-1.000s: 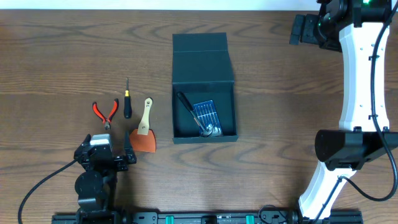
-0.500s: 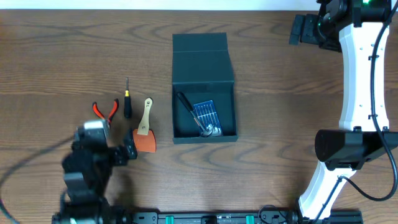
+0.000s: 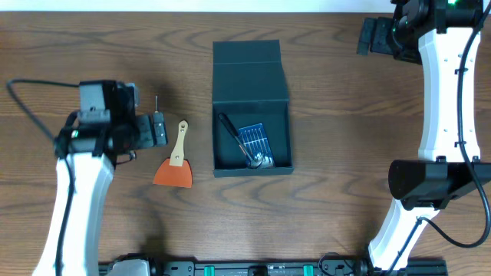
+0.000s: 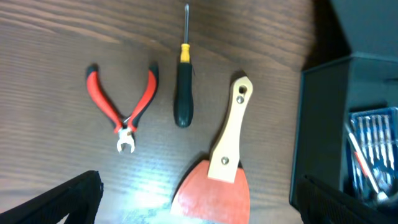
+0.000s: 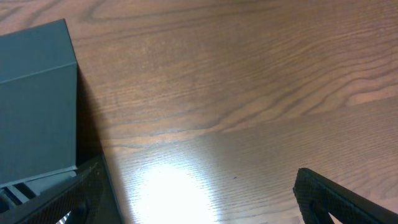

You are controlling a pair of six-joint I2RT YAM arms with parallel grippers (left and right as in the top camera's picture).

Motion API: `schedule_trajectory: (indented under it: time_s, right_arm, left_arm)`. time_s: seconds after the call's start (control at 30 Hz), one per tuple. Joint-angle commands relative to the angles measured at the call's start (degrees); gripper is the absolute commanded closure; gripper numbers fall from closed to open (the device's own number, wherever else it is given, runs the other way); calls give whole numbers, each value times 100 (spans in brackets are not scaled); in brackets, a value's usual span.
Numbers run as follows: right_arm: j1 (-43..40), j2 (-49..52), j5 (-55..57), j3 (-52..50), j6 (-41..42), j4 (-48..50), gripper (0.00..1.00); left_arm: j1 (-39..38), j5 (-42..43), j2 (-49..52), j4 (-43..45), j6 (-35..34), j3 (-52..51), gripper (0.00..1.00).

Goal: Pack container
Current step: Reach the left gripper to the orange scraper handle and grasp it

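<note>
1. Left gripper [image 3: 157, 129] hangs over the screwdriver [image 4: 183, 87], jaws spread wide, empty.
2. Likely next: close across the black handle, centred. Pliers [image 4: 122, 106] and scraper [image 4: 225, 155] lie close on either side, so descend straight.
3. Container [image 3: 250, 84] stands open to the right, beside the scraper.

Overhead, the left arm [image 3: 83, 165] covers the pliers [image 4: 122, 107] but for their jaws and the screwdriver [image 3: 156, 100] but for its shaft tip. The left wrist view cuts the scraper [image 4: 222, 168] blade at the bottom edge, the container [image 4: 320, 137] at the right. Left claw [image 4: 199, 182] and right claw [image 5: 199, 186] show only dark, blurred finger corners. From overhead, the container's contents are a black-handled tool and a blue-and-silver bit set
</note>
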Motion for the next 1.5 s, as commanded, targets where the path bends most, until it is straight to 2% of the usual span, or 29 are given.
schedule_trajectory:
  time_s: [0.0, 0.13, 0.27, 0.37, 0.63, 1.03, 1.47]
  right_arm:
    - [-24, -57, -4, 63, 66, -4, 1]
    - [-24, -57, -4, 63, 66, -4, 1]
    - [-24, -57, -4, 63, 66, -4, 1]
    - [-24, -57, -4, 63, 68, -4, 1]
    - [-24, -57, -4, 63, 66, -4, 1]
    - [-24, -57, -4, 63, 66, -4, 1]
    - [-24, -57, -4, 63, 66, -4, 1]
  left_arm:
    - [-13, 96, 313, 17, -299, 116, 2]
    - [-37, 535, 492, 17, -208, 114, 2]
    - [-273, 671, 595, 70, 817, 114, 1]
    - [-595, 411, 706, 72, 1040, 114, 2]
    - [-1375, -538, 1469, 68, 1034, 114, 2]
    - [-1397, -527, 2409, 299, 730, 114, 1]
    - [-1397, -529, 2717, 706, 756, 109, 2]
